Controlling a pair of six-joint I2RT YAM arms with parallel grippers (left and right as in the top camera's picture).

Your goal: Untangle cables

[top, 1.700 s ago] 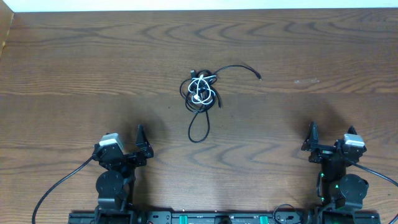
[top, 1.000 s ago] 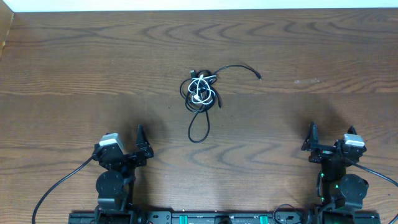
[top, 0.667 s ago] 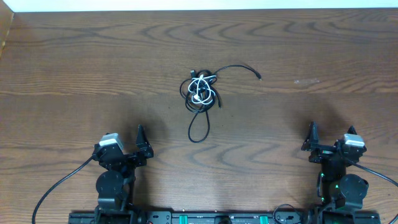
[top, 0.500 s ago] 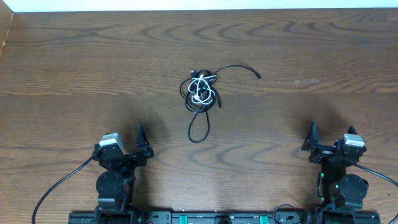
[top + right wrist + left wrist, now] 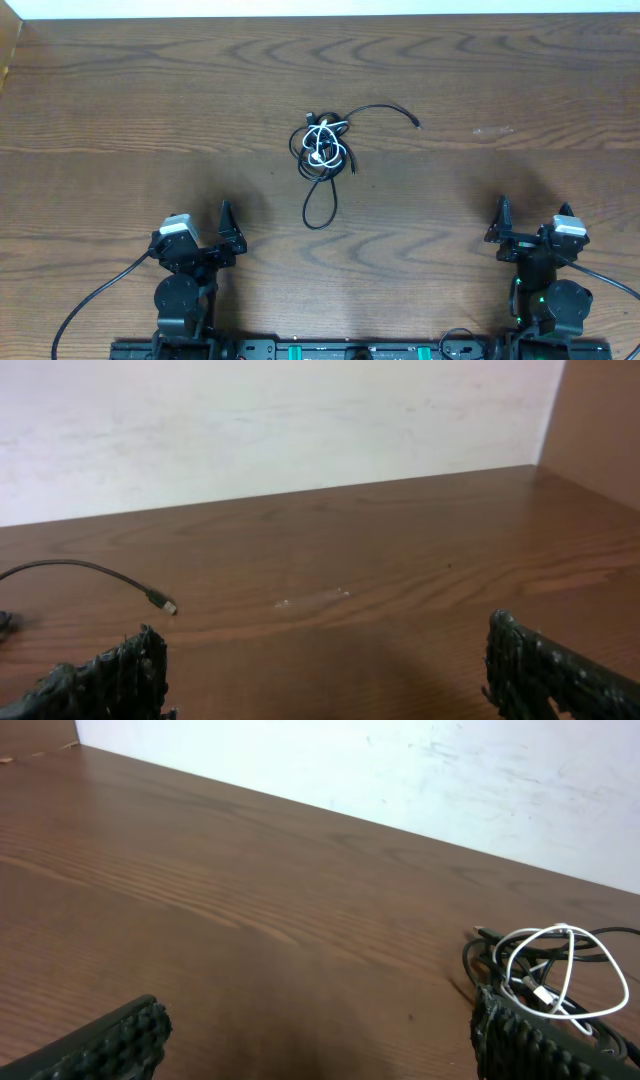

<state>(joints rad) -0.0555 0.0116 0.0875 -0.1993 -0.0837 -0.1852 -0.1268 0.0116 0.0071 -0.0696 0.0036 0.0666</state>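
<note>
Cables (image 5: pixel 322 148): black cords and one white, knotted in a small bunch on the table (image 5: pixel 120 120). They lie well ahead of both end effectors, somewhat nearer the left one. A long black loop (image 5: pixel 320 205) trails back toward the arms. One black tail with a plug end (image 5: pixel 416 122) runs out toward the right end effector's side.

Left end effector (image 5: pixel 205 240) and right end effector (image 5: pixel 530 238): jaws wide apart, empty. Nothing separated yet.

Risks, as judged:
- Pinching the bunch at its centre could drag it as one lump or cinch the knot.
- Pulling the loose tail with nothing pinning the bunch would likely slide everything.
- The thin cords lie flat, so fingers may scrape the wood and close on nothing.
</note>
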